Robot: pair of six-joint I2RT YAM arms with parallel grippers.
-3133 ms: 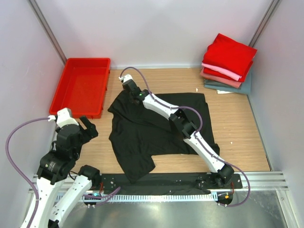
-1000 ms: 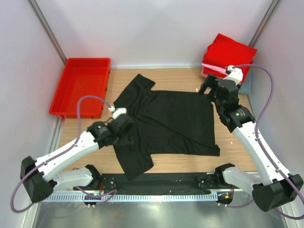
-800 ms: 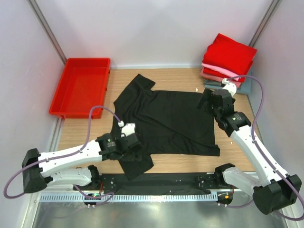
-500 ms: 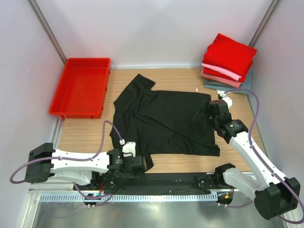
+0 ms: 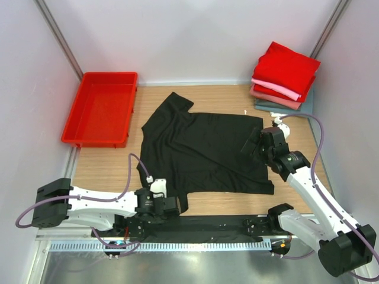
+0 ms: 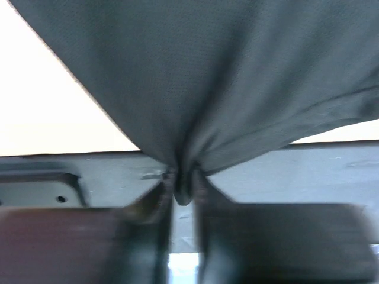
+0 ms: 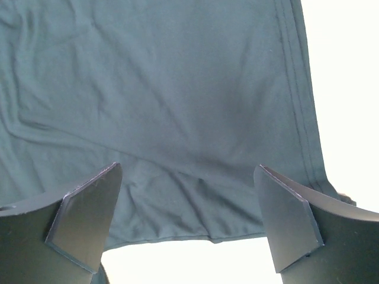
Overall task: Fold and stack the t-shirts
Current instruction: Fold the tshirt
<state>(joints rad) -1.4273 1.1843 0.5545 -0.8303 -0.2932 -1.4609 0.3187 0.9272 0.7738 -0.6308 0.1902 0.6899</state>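
left gripper [image 6: 182,188] clamped on the near sleeve of the black t-shirt [image 5: 201,148] at the table [image 5: 95,168] front edge. Shirt is spread flat mid-table. right gripper [image 7: 188,228] has its jaws wide apart, low over the shirt's right hem. folded t-shirts [image 5: 284,80] stacked in the far right corner, red tray [image 5: 103,106] far left.

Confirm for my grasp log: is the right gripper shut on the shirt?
No, the right gripper is open, spread wide above the shirt.
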